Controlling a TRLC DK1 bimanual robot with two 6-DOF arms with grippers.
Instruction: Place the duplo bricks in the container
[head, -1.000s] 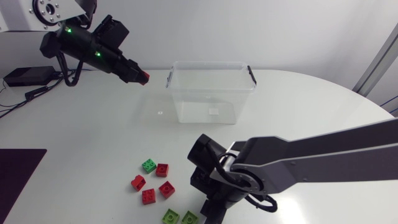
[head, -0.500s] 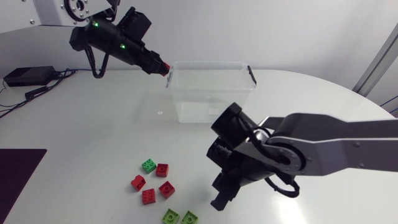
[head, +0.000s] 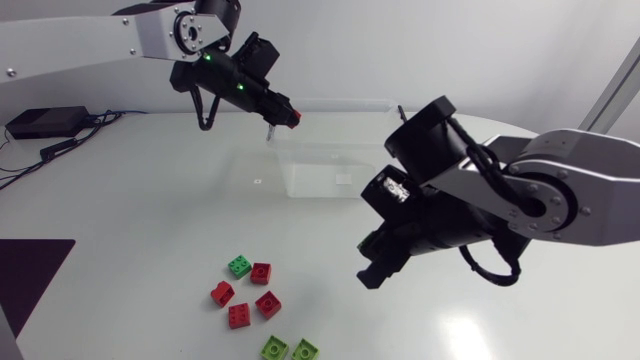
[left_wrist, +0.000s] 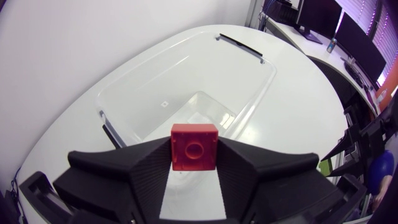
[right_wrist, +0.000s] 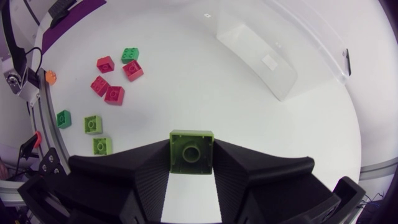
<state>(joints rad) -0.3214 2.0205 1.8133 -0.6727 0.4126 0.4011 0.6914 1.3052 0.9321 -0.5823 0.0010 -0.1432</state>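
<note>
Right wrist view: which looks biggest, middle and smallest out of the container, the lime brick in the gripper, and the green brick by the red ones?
1. Container
2. Lime brick
3. Green brick
The lime brick is very close to the camera, so it may only look bigger than the green brick.

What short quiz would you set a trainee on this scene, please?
1. True or false: the container already holds a brick.
2. Which brick is the left gripper shut on? A red, B blue, C yellow.
3. How many loose red bricks lie on the table?

Key: 1 false, it looks empty. 2 A, the held red brick. 3 four.
</note>
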